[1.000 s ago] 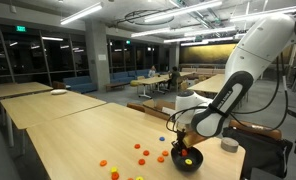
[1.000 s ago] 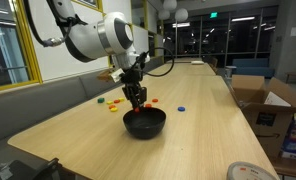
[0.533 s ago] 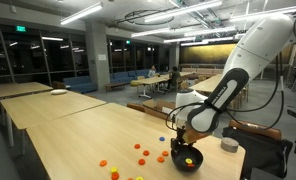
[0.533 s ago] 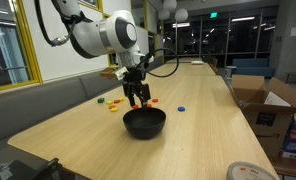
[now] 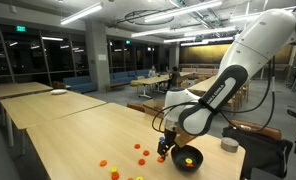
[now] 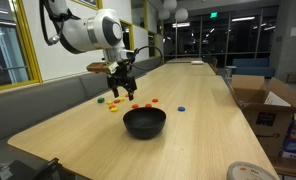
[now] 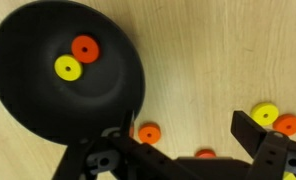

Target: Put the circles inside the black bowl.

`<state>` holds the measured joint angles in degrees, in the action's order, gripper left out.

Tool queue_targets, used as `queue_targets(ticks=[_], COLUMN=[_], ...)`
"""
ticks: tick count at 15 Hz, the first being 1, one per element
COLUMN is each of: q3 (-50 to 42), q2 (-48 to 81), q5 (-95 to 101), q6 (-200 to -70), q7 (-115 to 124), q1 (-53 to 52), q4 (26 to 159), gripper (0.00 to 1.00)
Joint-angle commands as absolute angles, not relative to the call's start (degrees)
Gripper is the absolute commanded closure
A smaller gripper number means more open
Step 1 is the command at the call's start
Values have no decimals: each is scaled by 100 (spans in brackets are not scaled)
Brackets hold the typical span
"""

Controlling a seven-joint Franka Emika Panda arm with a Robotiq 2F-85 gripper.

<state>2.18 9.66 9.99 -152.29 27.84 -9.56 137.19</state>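
The black bowl holds one orange circle and one yellow circle. In both exterior views the bowl stands near the end of the wooden table. My gripper is open and empty, hovering beside the bowl above loose circles: an orange one, another orange one and a yellow one. In the exterior views the gripper hangs over the scattered orange circles.
A small grey roll of tape stands past the bowl near the table edge. A blue disc and a green disc lie among the others. A white plate sits on the far table. Cardboard boxes stand beside the table.
The gripper was half open low over the bowl. It has opened wider, risen, and moved sideways off the bowl to above the scattered circles.
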Motion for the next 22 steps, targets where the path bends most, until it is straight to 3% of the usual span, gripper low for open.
queue_targets(ticks=[1,10,22], q3=[490,572,979], q2=[1412,2885,3777], q5=[691,629,371], q6=[-15161,-15069,-14451], q7=[2010,486,-406], q1=[-1000,-991,-930], q4=[13185,11828,10739], gripper=[0,0,0])
